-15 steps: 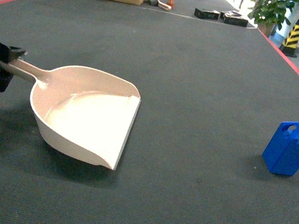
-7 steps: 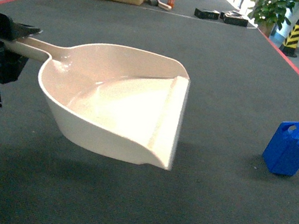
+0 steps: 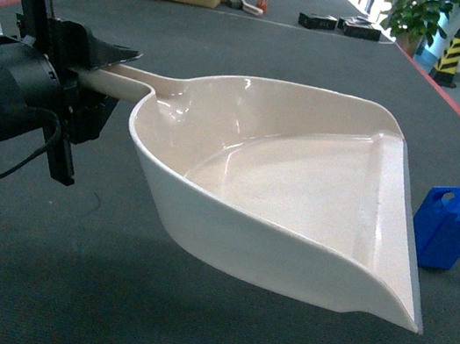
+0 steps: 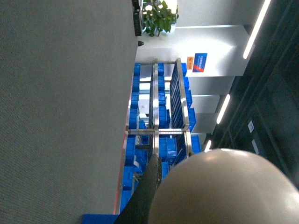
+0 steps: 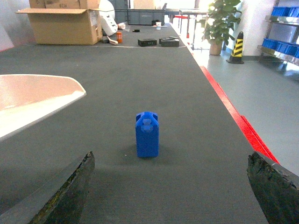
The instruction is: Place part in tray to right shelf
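Head view: cream-white plastic dustpan-shaped tray [image 3: 296,201] held off the dark grey carpeted table top [image 3: 184,333], shadow beneath, nothing in its bowl. Long handle at 9 o'clock, clamped in the black left gripper [image 3: 98,60]; wide flat lip at 3 o'clock. Long axis left-to-right, tipped a little so the lip sits lower. Small bright-blue plastic part with pierced tapered top [image 3: 448,227] upright on the table top at 3 o'clock, just past the lip, apart from it. Early stage by judgement: tray lifted, part not yet loaded, shelf delivery not begun. Right gripper not seen here.

Left wrist view: sideways picture. Rounded cream tray back at 5 o'clock, dark finger edge [image 4: 148,186] beside it. Steel rack with blue crates [image 4: 159,126] at 6 o'clock, far off; whether this is the target shelf, cannot tell.

Right wrist view: blue part at centre, standing upright, long axis vertical, pierced end at 12 o'clock. Right gripper [image 5: 173,191] with jaws spread wide at 7 and 5 o'clock, holding nothing, part well ahead between their lines. Tray lip at 9 o'clock. Still to do: pick part, drop in tray, carry to shelf.
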You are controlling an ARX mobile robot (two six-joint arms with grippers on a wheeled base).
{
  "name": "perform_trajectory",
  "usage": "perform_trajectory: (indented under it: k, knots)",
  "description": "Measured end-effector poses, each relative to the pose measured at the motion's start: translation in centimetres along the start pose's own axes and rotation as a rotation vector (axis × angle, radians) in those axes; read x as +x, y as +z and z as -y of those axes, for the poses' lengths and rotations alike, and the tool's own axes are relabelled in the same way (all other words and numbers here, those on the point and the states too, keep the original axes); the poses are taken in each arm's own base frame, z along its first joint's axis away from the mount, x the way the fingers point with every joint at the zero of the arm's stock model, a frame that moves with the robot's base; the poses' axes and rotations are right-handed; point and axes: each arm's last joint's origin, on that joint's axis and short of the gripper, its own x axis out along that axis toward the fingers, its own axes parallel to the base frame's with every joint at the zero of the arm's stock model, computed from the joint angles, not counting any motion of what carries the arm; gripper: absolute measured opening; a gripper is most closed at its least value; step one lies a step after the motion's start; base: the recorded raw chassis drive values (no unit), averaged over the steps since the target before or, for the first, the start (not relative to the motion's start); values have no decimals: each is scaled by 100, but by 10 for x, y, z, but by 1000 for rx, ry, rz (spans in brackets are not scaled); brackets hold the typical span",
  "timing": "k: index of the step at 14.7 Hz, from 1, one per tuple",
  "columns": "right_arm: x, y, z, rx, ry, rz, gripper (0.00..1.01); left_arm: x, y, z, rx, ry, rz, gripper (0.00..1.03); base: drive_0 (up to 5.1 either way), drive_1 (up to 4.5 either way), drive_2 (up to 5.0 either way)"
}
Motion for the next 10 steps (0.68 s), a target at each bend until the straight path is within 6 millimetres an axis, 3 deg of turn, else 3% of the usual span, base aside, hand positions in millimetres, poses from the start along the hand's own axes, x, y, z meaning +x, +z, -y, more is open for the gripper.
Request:
perform_trajectory:
  k: [6, 7, 10]
  knots:
    - [0, -1, 0, 4, -8, -21, 98, 0, -1, 0, 19, -2, -5, 13, 0, 0, 0]
    - [4, -2, 1, 25, -74, -188, 98, 0, -1, 0, 19, -2, -4, 13, 0, 0, 0]
    - [48, 17, 15, 50, -147, -256, 98, 0, -1, 0, 21, -1, -10, 13, 0, 0, 0]
